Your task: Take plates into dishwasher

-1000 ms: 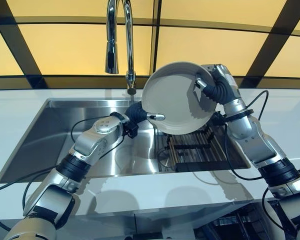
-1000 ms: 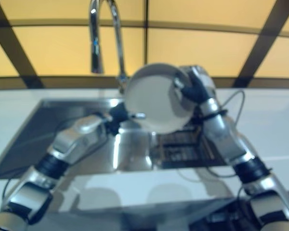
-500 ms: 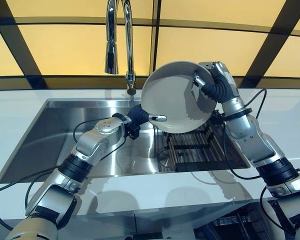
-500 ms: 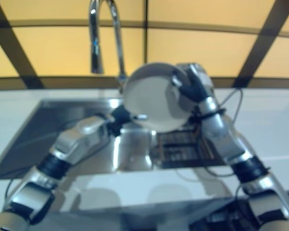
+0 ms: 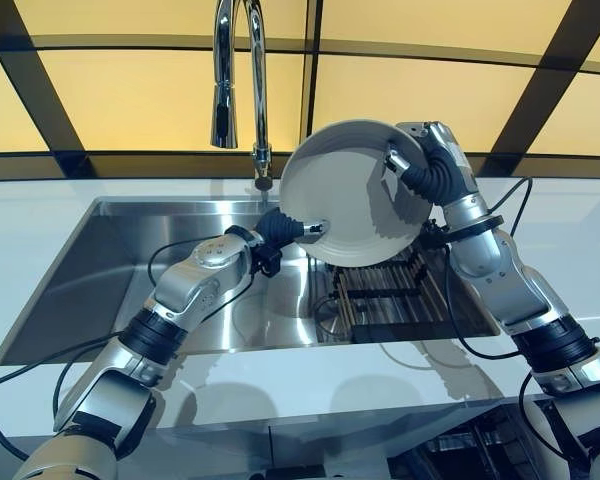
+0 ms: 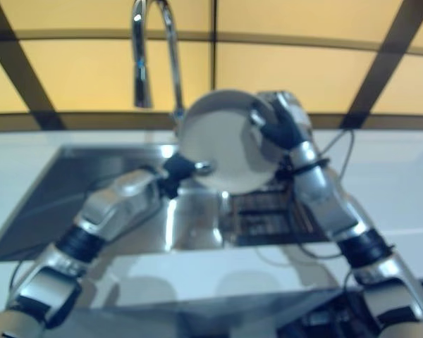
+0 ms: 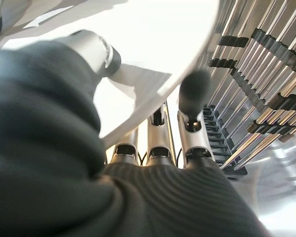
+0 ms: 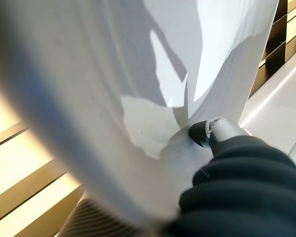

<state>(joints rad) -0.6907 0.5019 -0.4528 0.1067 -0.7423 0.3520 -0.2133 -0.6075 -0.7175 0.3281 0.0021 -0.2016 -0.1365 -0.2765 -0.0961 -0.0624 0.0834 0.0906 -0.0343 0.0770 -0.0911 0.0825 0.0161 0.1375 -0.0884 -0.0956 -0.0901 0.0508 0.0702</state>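
Both hands grip one white plate (image 5: 352, 190) above sink (image 5: 120, 260): left hand (image 5: 280, 228) pinches lower rim, right hand (image 5: 420, 165) clamps upper-right rim.

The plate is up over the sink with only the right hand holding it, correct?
Not quite. The plate is up over the sink, but both hands hold it: the right hand at its upper edge, the left hand at its lower edge, as the left eye view shows.

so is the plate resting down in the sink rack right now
No, the plate is held up above the rack, pinched at its edges by the left hand and the right hand.
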